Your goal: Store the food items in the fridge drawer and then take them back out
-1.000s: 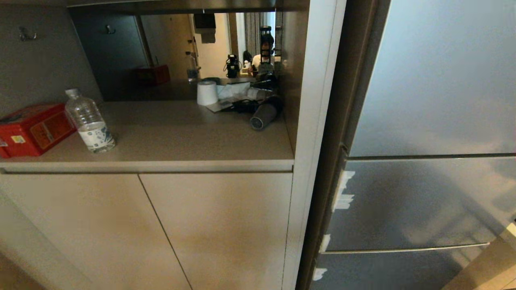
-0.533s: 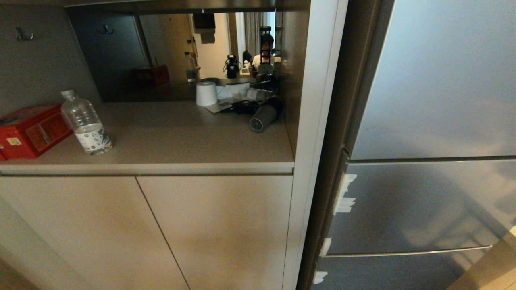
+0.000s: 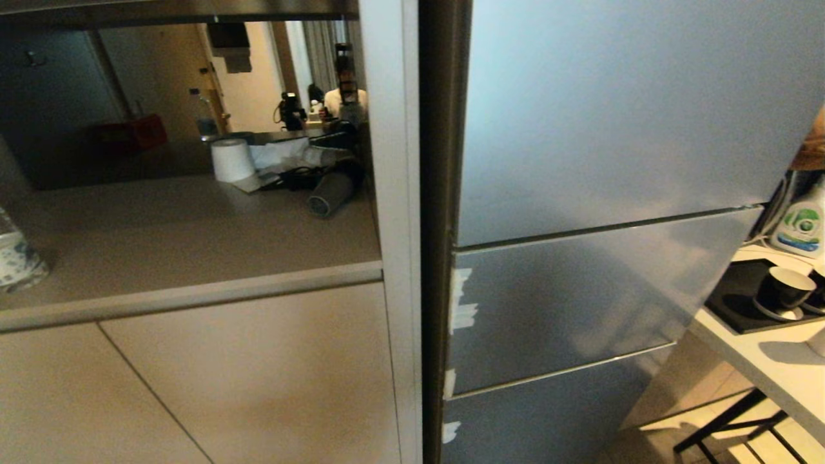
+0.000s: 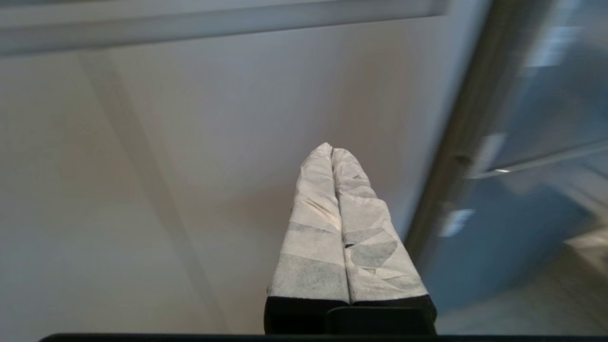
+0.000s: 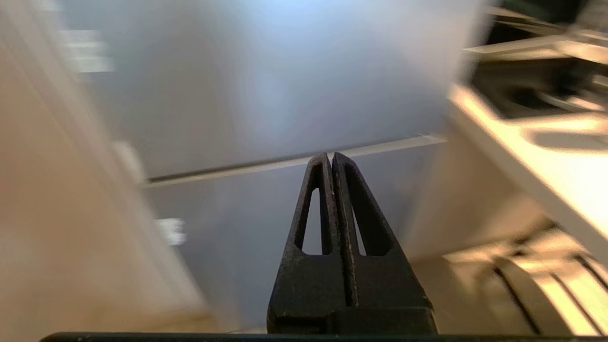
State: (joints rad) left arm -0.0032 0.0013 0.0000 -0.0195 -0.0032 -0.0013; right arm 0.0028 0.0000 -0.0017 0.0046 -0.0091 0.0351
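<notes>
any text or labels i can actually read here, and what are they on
No text can be read in these views.
water bottle: blue-patterned label at the head view's left edge, cut off and too blurred to read.
green-and-white bottle: round green logo on its label, lettering too small to read.
fridge: white tape scraps on its left edge carry no visible writing.

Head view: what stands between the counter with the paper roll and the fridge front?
In the head view, a pale upright cabinet post and the fridge's dark side edge stand between the counter and the silver fridge front.
</notes>
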